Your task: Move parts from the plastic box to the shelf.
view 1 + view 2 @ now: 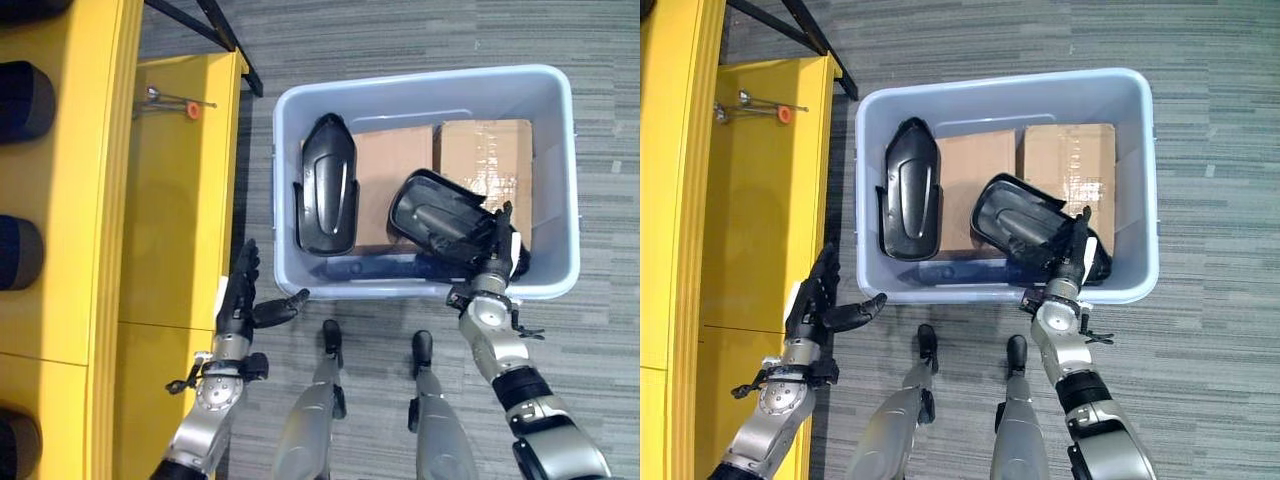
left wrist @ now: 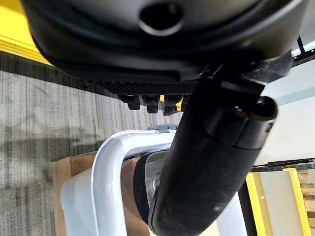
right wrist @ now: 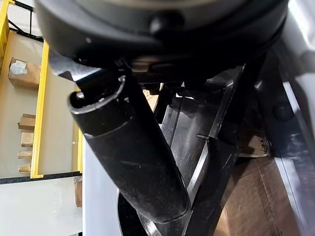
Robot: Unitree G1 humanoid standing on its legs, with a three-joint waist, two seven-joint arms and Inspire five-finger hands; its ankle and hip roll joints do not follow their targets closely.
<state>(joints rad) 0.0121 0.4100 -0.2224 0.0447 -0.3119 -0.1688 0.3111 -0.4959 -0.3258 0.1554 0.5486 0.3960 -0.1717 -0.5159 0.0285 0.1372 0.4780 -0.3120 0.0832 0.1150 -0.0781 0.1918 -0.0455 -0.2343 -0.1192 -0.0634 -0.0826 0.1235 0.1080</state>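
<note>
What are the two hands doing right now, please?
Left hand: open, holding nothing, beside the yellow shelf.
Right hand: open at a black part in the plastic box.

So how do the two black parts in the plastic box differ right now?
The left black part lies free, crosswise in the plastic box, smooth outer shell up; the right black part is tilted, hollow ribbed side up. The right hand is open at the right part, while the left hand is open outside the box. Both rest on cardboard boxes.

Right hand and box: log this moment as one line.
phase: pick | right hand: in plastic box, open at black part | left hand: open, empty, beside shelf | second black part: in box
</note>
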